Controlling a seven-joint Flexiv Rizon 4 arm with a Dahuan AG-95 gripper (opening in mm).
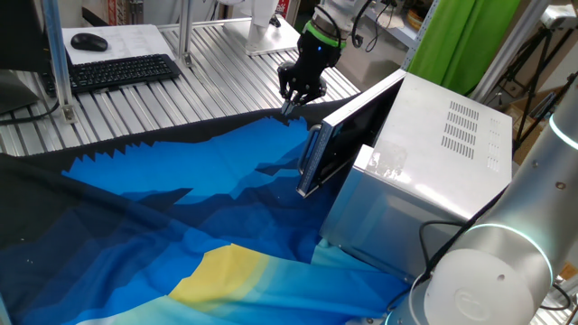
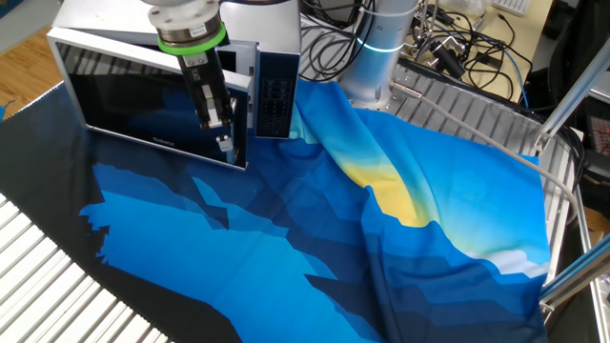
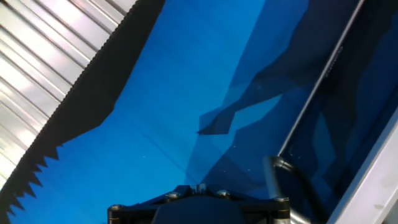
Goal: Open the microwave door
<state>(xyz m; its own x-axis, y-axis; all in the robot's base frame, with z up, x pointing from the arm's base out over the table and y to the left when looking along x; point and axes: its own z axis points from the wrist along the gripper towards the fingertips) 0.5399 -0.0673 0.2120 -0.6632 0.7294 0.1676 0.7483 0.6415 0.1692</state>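
My gripper [image 1: 291, 106] points down over the blue cloth [image 1: 181, 208], fingers together and holding nothing. The door [image 1: 348, 135] stands partly open just beside it, its handle [image 3: 323, 81] close to my fingertips but not touching. The microwave [image 1: 433, 171] sits behind the door.
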